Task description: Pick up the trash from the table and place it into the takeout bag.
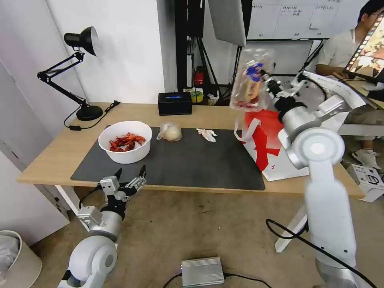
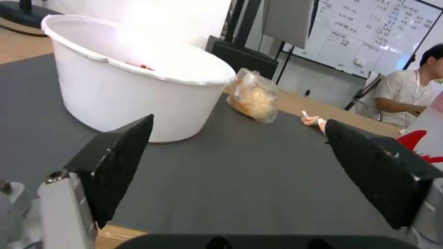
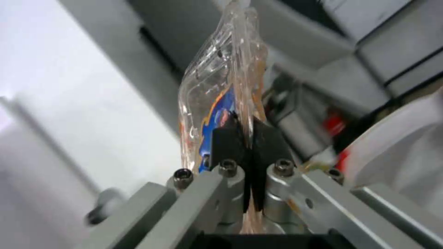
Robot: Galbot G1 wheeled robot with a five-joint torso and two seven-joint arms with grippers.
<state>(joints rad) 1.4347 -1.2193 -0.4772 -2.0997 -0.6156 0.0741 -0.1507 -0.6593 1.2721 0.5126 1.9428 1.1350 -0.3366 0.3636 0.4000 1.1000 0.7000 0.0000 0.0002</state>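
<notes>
Your table (image 1: pixel 60 154): light wood, dark mat (image 1: pixel 180 164), lamp (image 1: pixel 80 72) rear left. Takeout bag (image 1: pixel 266 148) on right end. Your right gripper (image 1: pixel 265 78) pinches clamshell tray (image 1: pixel 252 80) above bag. Your left gripper (image 1: pixel 129 176) spread wide, front edge near bowl (image 1: pixel 125 142).

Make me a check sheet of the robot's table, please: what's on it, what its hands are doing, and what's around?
Surface: long light-wood table bearing a dark grey mat.
Job's things: white bowl of red crayfish shells, clear baggie with beige lump and crumpled white tissue lie on the mat; white-and-red takeout bag stands at the mat's right end.
Clutter: black box, black desk lamp.
Grippers: right gripper holds the clear plastic clamshell tray above the bag, jaws shut; left gripper at the table's near edge, jaws open.
Cables: lamp cord on table; black cables on floor.
Surroundings: whiteboard, seated person behind.
</notes>
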